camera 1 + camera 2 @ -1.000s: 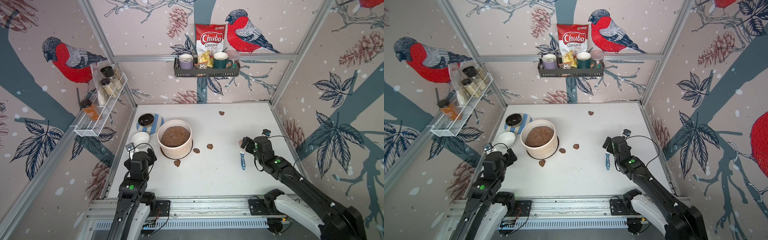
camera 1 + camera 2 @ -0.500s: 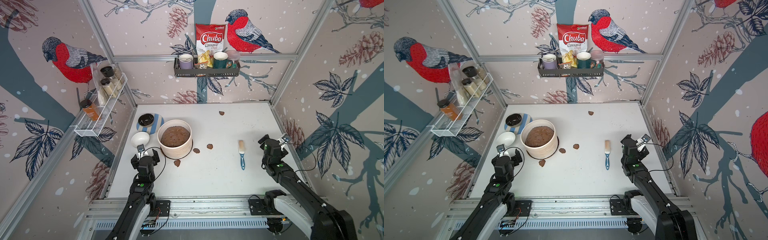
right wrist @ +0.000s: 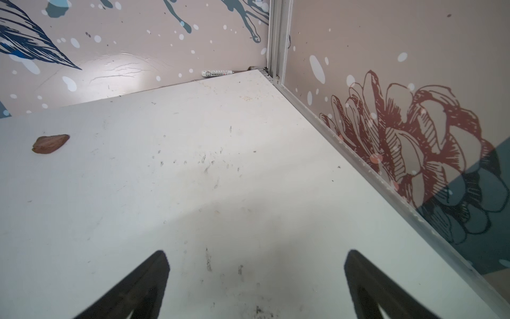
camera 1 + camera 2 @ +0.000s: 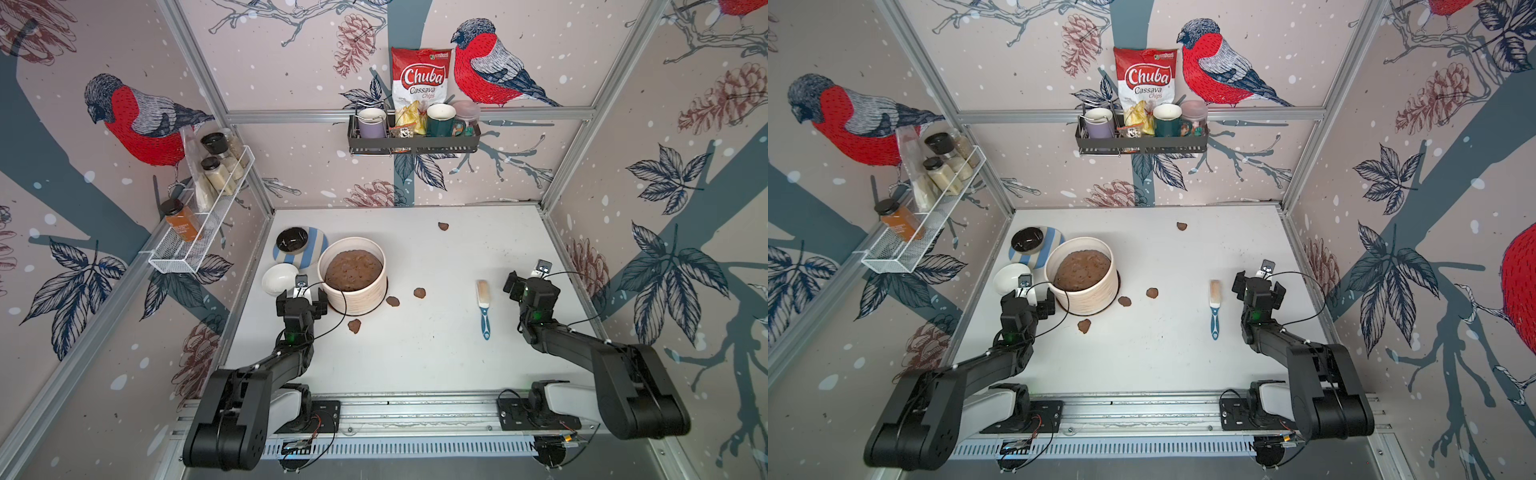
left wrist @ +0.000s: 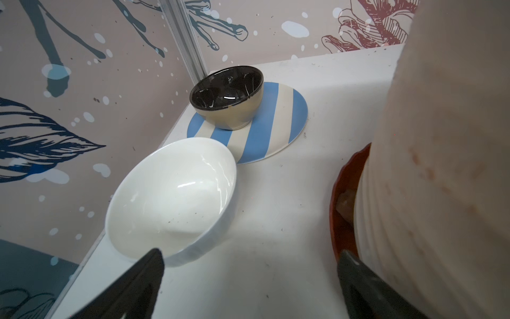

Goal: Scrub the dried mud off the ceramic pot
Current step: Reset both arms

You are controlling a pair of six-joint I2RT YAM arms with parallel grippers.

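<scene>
The ceramic pot, cream and ribbed, stands on a brown saucer at the table's left and is filled with brown soil. Its wall shows only faint brownish smudges. Flakes of dried mud lie loose on the table near the pot in both top views, three beside it and one far back. My left gripper is open and empty between the pot and a white bowl, one finger close to the saucer. My right gripper is open and empty over bare table near the right wall. A blue-handled brush lies flat to its left.
The white bowl sits just left of my left gripper. Behind it a black bowl rests on a blue-striped plate. A wire rack hangs on the left wall and a black shelf on the back wall.
My right gripper has drawn away from the brush toward the right wall, leaving it lying on the table. My left gripper has moved forward into the gap between the pot and the white bowl.
</scene>
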